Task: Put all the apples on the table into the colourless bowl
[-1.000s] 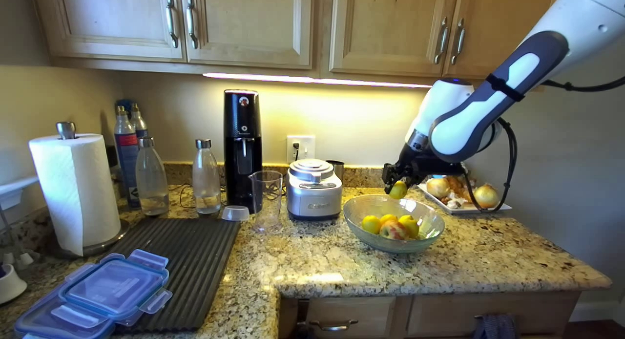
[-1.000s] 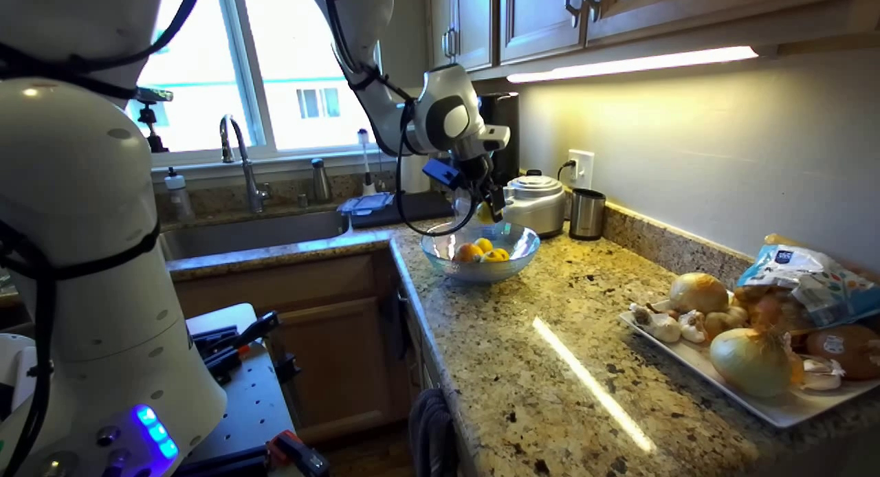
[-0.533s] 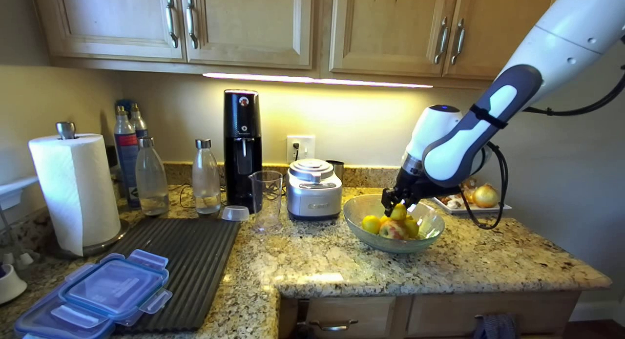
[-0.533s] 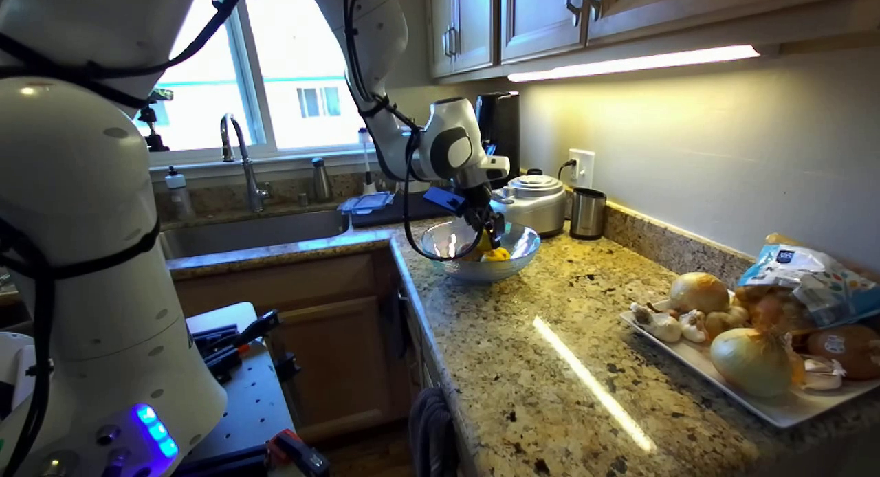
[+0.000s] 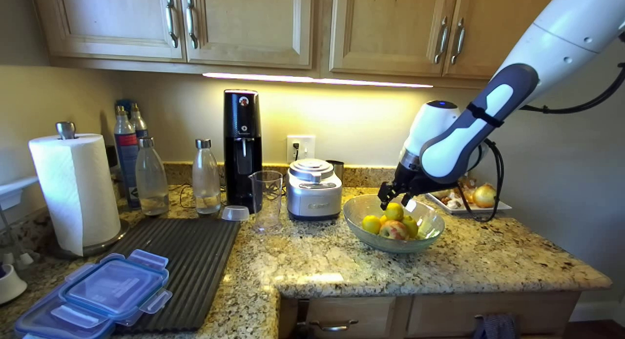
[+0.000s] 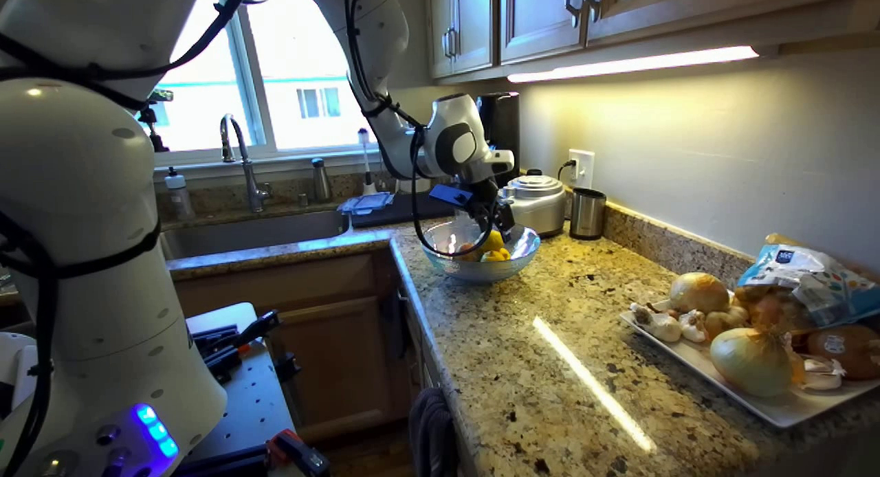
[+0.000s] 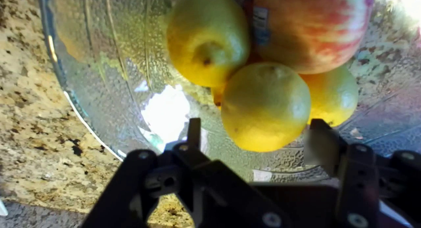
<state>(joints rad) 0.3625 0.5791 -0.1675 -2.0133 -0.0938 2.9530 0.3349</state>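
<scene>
1. In an exterior view, the bowl [image 5: 400, 247] stands on the bench [image 5: 317, 261], near a silver appliance [image 5: 315, 192]. The end effector [image 5: 394, 203] hangs over it, jaws well parted. Just below, the top fruit [image 5: 394, 213] rests on other yellow fruits [image 5: 371, 224]; a red apple [image 5: 393, 230] lies lower, towards the front.

2. In an exterior view, the cable [image 6: 414, 202] loops across the bowl and hides part of what it holds. A plate [image 6: 770, 409] with onions [image 6: 751, 360] sits well apart on the bench and seems no part of the job.

3. In the wrist view, the fingertips [image 7: 194, 132] stand either side of the top fruit's near edge. One has a clear gap; the other is so near that I cannot tell whether it touches. Nothing looks gripped.

4. The step in hand looks to be the top fruit's release, all but finished. Next calls for a straight rise with jaws wide, since a brush could roll it off its perch. All the yellow fruits I can make out are in the bowl, so the task seems nearly done.
</scene>
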